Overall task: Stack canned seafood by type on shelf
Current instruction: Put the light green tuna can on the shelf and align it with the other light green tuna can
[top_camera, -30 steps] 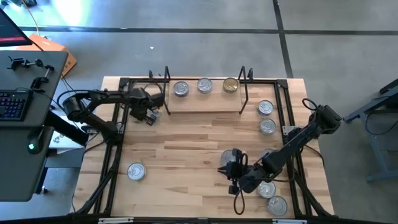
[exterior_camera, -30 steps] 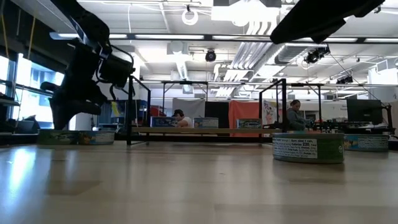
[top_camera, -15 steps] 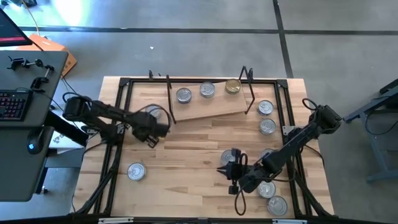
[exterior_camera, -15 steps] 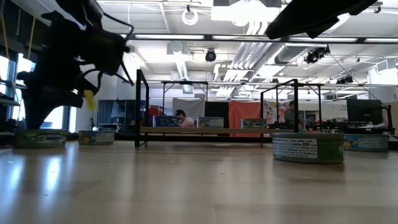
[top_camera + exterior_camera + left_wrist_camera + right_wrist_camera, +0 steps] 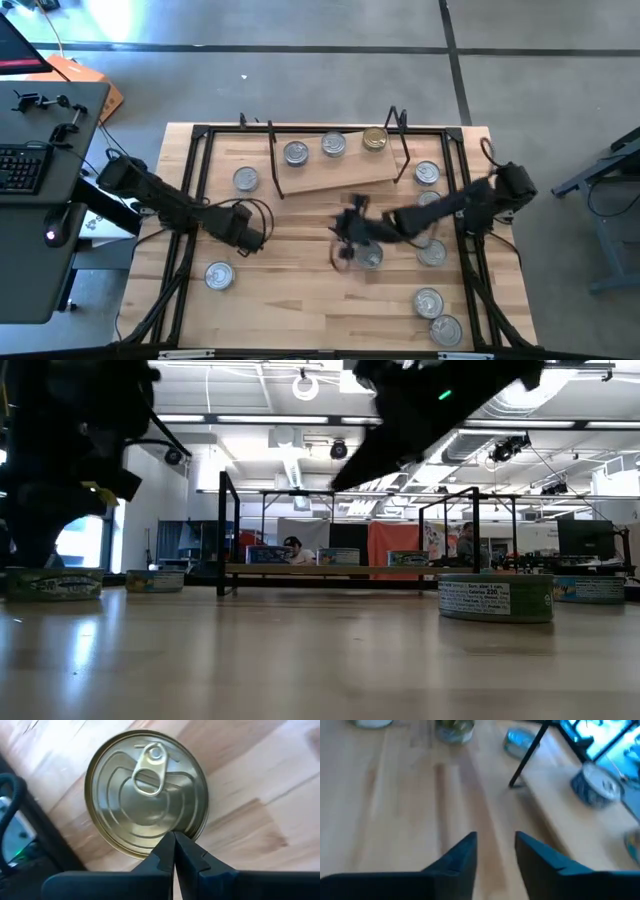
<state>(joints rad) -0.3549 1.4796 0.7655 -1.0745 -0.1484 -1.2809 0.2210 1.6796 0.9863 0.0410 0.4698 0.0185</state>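
Observation:
The shelf (image 5: 335, 172), a light board in a black wire frame, stands askew at the table's far side. It carries two silver-lidded tins (image 5: 295, 152) and a gold-lidded one (image 5: 374, 139). My left gripper (image 5: 247, 236) is shut and empty at the left. A silver tin (image 5: 218, 274) stands on its base just nearer than it, and this tin fills the left wrist view (image 5: 147, 790). I cannot tell whether the shut tips (image 5: 174, 837) touch its rim. My right gripper (image 5: 345, 238) is open and empty over the table's middle, beside another tin (image 5: 371, 257).
A tin (image 5: 245, 179) stands left of the shelf. Several more tins (image 5: 428, 174) stand along the right side, down to the near right corner (image 5: 445, 328). A black frame (image 5: 196, 180) runs round the tabletop. Bare wood (image 5: 300, 290) lies between the grippers and the near edge.
My left gripper has gone from the shelf's left end toward the near edge. The shelf has turned about: its left end swung nearer and its right end stayed. My right gripper has gone from the near right toward the table's middle.

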